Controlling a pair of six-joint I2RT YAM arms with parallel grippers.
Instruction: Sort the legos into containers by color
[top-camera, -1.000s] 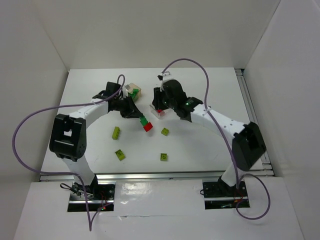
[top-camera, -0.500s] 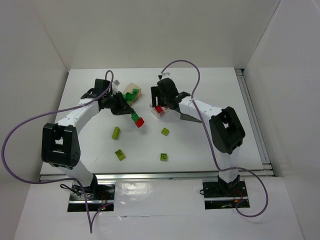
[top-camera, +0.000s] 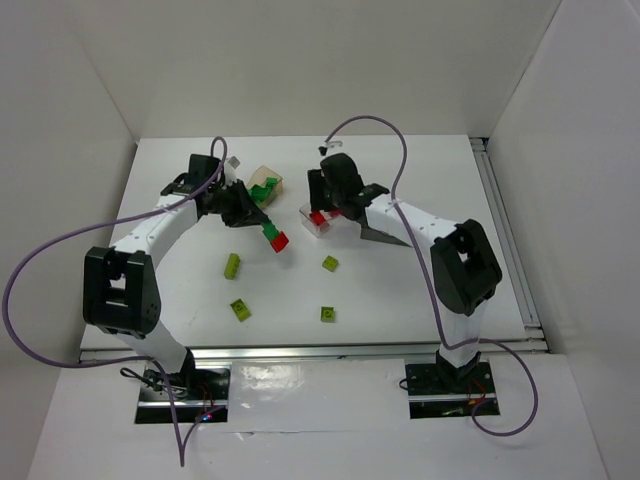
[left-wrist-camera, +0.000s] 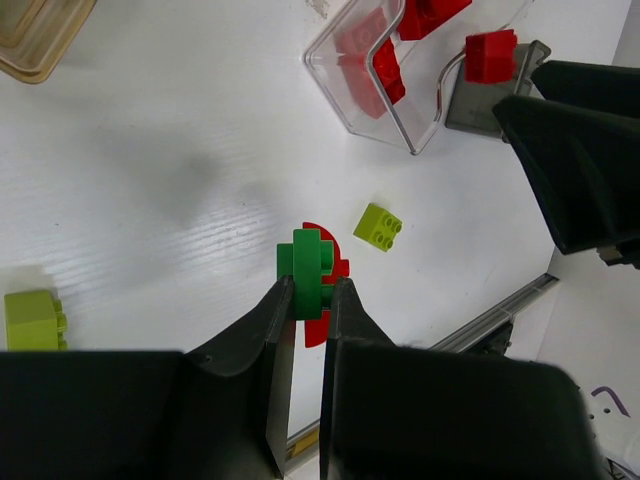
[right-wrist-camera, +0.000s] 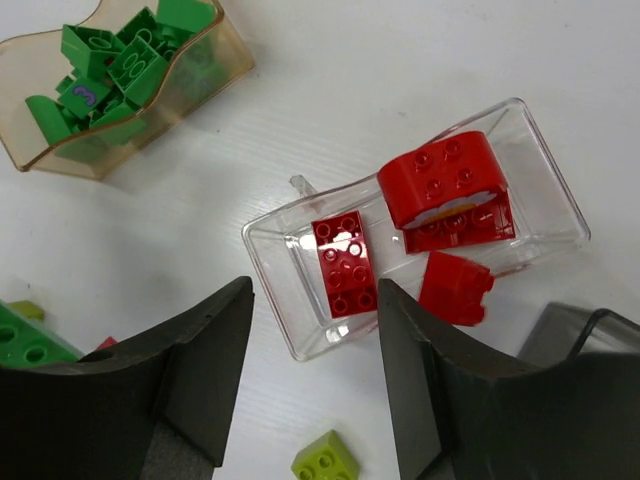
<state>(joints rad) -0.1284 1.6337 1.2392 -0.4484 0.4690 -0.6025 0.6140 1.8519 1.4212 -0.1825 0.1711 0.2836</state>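
Red bricks (right-wrist-camera: 343, 262) sit in the clear tray (right-wrist-camera: 272, 268) under my spread right claw (right-wrist-camera: 313, 310), my left claw (left-wrist-camera: 312, 290) pinches a green-and-red pair (left-wrist-camera: 308, 262) near it, and I think four yellow-green bricks (top-camera: 232, 265) are left to sort.

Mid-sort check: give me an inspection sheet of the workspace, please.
Surface: white table.
Job's things: tan tray holds green bricks; clear tray holds red bricks, another red brick at its edge; grey tray beside it; four yellow-green bricks loose.
Clutter: nothing seen.
Hands: left hand shut on green-red stack; right hand open, empty, over clear tray.
Cables: purple cable loops off each arm.
Surroundings: white walls.
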